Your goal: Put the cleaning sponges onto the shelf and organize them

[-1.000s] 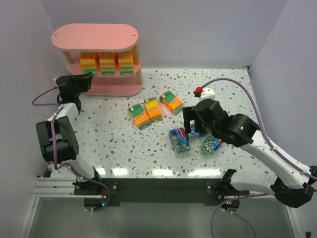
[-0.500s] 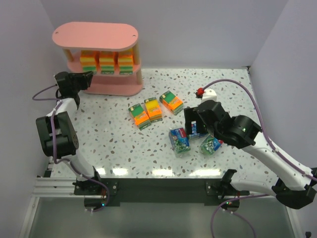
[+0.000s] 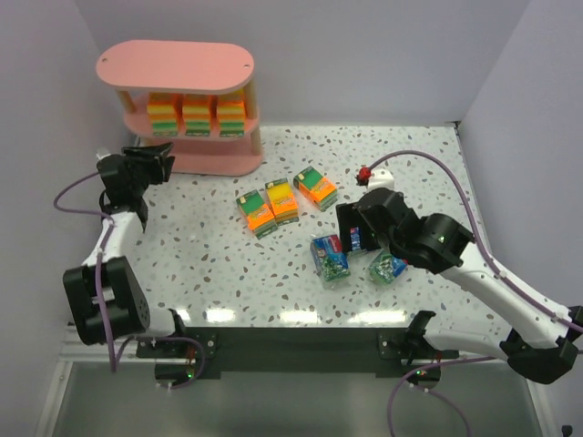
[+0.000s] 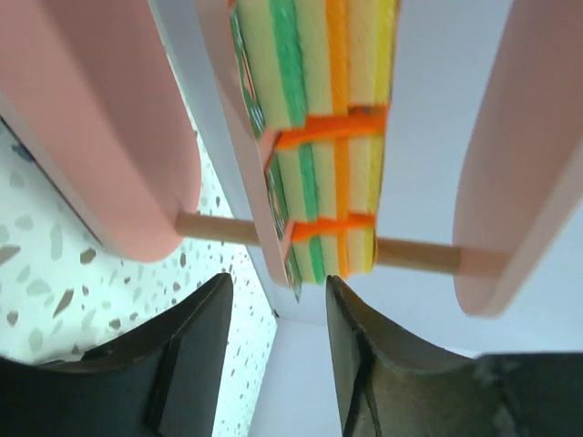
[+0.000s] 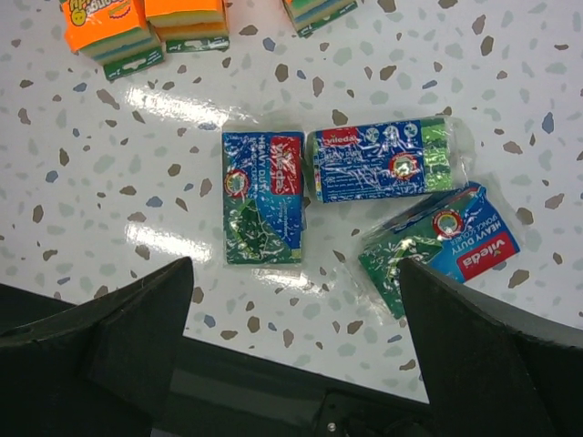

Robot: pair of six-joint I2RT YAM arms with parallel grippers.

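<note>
Left pincer (image 4: 276,355): apart, empty; orange sponges (image 4: 328,137) on shelf (image 4: 109,118) just ahead
Right pincer (image 5: 296,346): wide apart; 3 blue sponges (image 5: 387,168) ahead

The bench (image 3: 209,264) is white terrazzo flecked with grey, brown and blue, with bright glare patches along its near edge. A small white piece (image 3: 383,172) with a red plug (image 3: 365,171) sits on the right arm's wrist. Pale lilac walls (image 3: 364,55) close the far, left and right edges. An aluminium rail (image 3: 96,344) runs below the near left corner.

blue pack (image 3: 356,242) half hidden, orange packs (image 5: 102,25) cropped
</note>
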